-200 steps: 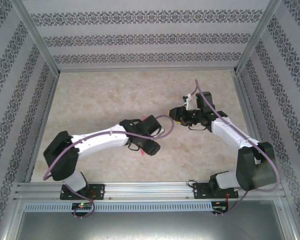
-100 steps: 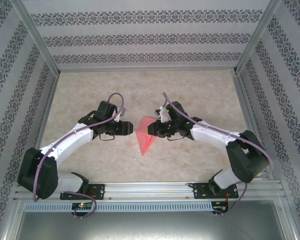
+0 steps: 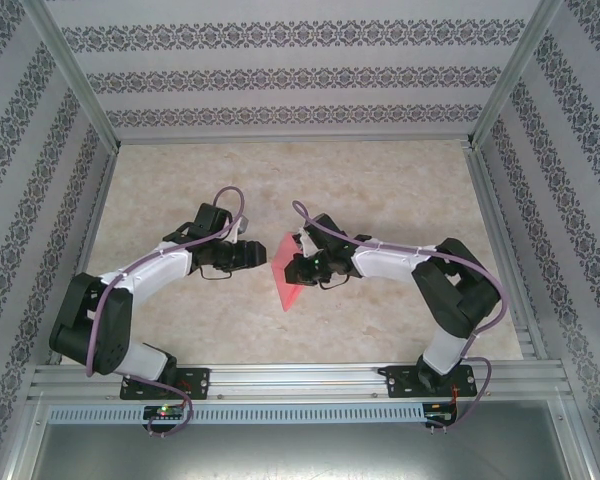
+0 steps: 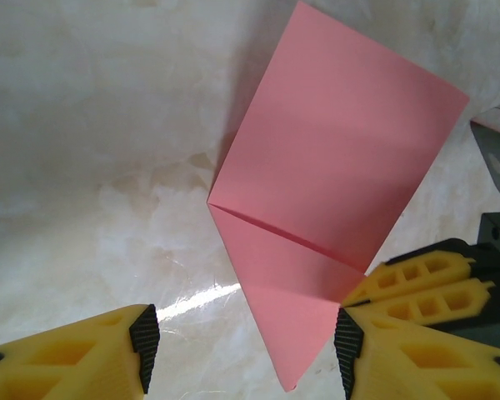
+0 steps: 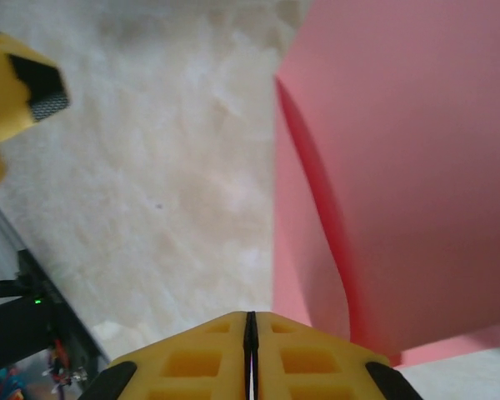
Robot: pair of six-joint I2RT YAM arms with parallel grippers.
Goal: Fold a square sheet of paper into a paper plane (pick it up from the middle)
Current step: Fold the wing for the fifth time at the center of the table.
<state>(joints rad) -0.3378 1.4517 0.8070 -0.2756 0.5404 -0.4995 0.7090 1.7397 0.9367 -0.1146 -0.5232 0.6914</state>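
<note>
The paper [image 3: 289, 270] lies in the middle of the table [image 3: 180, 180], partly folded into a pointed shape. Its long line is laid from far to near, with the point turned toward the arms' bases. A crease is seen across it.

The right claw [image 5: 250, 329] is squeezed shut, and nothing is seen between its fingers. It is placed at the paper's right edge, by the crease. Whether it is pressing on the paper cannot be told.

The left claw [image 3: 262, 256] is held open with nothing in it, just beside the paper's left edge.

The right claw is judged to be nearer. The next fold will likely be made sideways, across the long line.
</note>
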